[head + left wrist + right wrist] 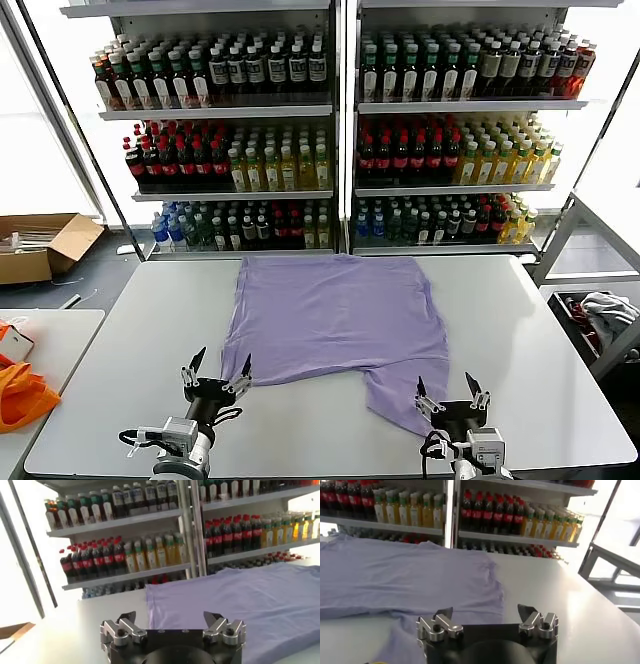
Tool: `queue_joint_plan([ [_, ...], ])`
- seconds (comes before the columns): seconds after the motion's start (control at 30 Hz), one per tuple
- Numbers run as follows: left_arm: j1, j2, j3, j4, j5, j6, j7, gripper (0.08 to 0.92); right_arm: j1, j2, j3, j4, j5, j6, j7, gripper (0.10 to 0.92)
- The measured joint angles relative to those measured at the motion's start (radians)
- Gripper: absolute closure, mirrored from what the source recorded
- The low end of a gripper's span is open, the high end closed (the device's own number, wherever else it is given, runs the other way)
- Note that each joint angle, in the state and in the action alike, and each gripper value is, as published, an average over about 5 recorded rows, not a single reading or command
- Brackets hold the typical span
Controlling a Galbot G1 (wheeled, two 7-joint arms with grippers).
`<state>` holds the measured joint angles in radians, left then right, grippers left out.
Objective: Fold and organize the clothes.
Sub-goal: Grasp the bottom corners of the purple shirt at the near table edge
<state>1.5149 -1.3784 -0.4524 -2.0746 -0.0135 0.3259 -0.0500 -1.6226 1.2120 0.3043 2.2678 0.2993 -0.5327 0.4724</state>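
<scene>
The lavender t-shirt (335, 315) lies spread flat on the white table (530, 330), plain side up, no print showing. One part of it (400, 400) hangs toward the near right edge. My left gripper (217, 367) is open at the near left, just off the shirt's near left corner, holding nothing. My right gripper (447, 388) is open at the near right, over the shirt's near right flap, also with nothing in it. The shirt covers the right part of the left wrist view (240, 600) beyond the open left gripper (170, 617), and the left part of the right wrist view (405, 580) beyond the open right gripper (485, 612).
Shelves of drink bottles (340, 140) stand behind the table. A second white table (45, 345) at the left carries an orange fabric item (20, 395). A cardboard box (40, 245) sits on the floor at the far left. A bin with cloth (600, 320) is at the right.
</scene>
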Motion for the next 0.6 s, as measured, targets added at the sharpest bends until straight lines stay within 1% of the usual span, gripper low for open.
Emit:
queue_joint_plan([
  [0.6,-0.013,0.034,0.002,0.030,-0.059,0.087,-0.014,0.177,-0.031,0.042,-0.037,-0.023,0.018,0.004,0.044,0.203],
])
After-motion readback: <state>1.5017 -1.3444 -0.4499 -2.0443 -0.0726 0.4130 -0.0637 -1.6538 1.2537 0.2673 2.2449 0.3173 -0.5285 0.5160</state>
